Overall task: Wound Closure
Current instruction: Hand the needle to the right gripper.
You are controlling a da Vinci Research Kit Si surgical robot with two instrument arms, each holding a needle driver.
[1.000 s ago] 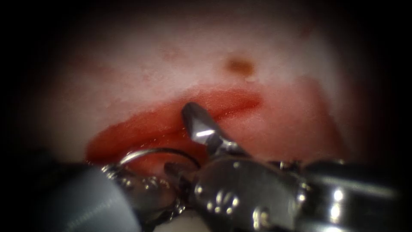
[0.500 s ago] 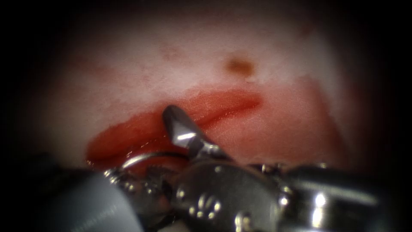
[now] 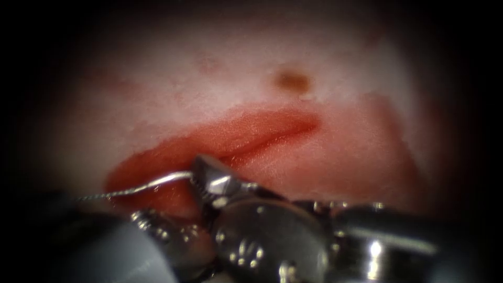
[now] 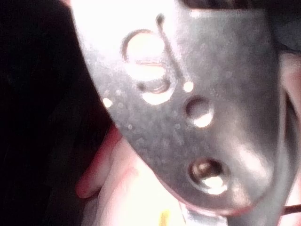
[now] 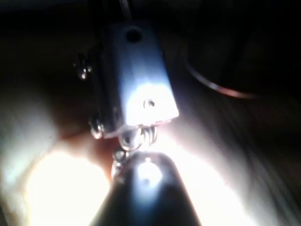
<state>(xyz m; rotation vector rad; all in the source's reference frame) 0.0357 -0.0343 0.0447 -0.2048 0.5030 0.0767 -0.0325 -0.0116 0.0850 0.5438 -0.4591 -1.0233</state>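
Note:
The tissue (image 3: 173, 78) is pale, with a red cut (image 3: 262, 131) running across it from lower left to upper right. My right tool (image 3: 205, 179) comes in from the right and has its jaws shut on the needle (image 3: 167, 180) at the near end of the cut. The needle lies above the tissue as a thin bright line running left from the jaws, and it thins into a fine strand (image 3: 105, 195) further left. Just below this line sits my left tool (image 3: 142, 216), jaws shut; I cannot make out whether it holds anything. A thin curved arc (image 5: 214, 85) shows beside the right tool's wrist (image 5: 134, 80).
A brown spot (image 3: 292, 80) marks the tissue beyond the cut. Red fluid stains the tissue on the cut's right side (image 3: 356, 152). A large metal tool body (image 4: 188, 117) lies over pale tissue (image 4: 122, 188). Both tool bodies crowd the near edge.
The right tool has moved left and toward the near end of the cut, and its open jaws have shut on the needle. The needle, earlier an arc at the left tool, now lies as a flat line.

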